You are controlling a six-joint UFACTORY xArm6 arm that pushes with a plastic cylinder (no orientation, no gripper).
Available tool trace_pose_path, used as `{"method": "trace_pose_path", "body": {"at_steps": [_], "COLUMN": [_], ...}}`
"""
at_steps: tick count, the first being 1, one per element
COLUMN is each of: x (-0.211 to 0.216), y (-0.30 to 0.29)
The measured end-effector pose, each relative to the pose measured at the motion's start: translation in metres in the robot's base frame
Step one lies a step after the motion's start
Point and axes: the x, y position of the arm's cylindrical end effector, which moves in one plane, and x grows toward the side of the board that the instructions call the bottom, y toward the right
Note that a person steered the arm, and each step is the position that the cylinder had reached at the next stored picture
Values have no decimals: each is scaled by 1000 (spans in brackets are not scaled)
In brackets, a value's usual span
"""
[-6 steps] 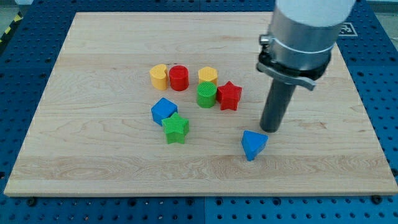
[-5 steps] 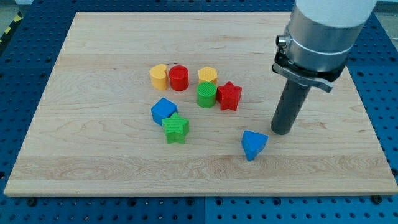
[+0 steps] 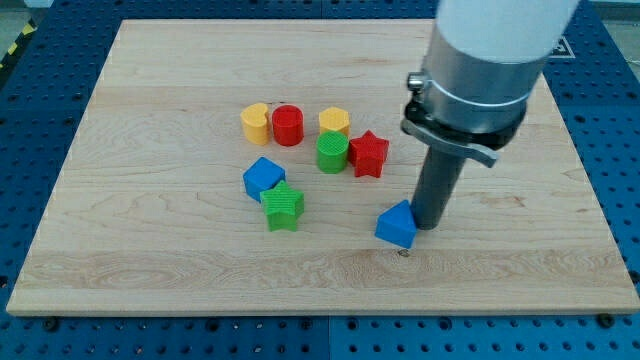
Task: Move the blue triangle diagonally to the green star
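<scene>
The blue triangle (image 3: 396,224) lies on the wooden board (image 3: 150,250), right of centre and toward the view's bottom. My tip (image 3: 428,224) stands right against the triangle's right side. The green star (image 3: 284,206) lies well to the triangle's left, touching a blue block (image 3: 263,177) just above and left of it.
A cluster sits above the star: a yellow block (image 3: 255,124), a red cylinder (image 3: 288,125), a yellow hexagonal block (image 3: 334,121), a green cylinder (image 3: 332,152) and a red star (image 3: 368,154). The rod and its grey collar (image 3: 468,105) rise over the board's right half.
My tip first drifted right, then swung back left and down onto the blue triangle. The triangle has slid a little left and turned. The other blocks have not moved.
</scene>
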Motion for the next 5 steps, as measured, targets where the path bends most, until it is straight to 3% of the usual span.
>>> {"method": "trace_pose_path", "body": {"at_steps": [1, 3, 5], "x": [12, -22, 12], "y": [-9, -24, -31]}}
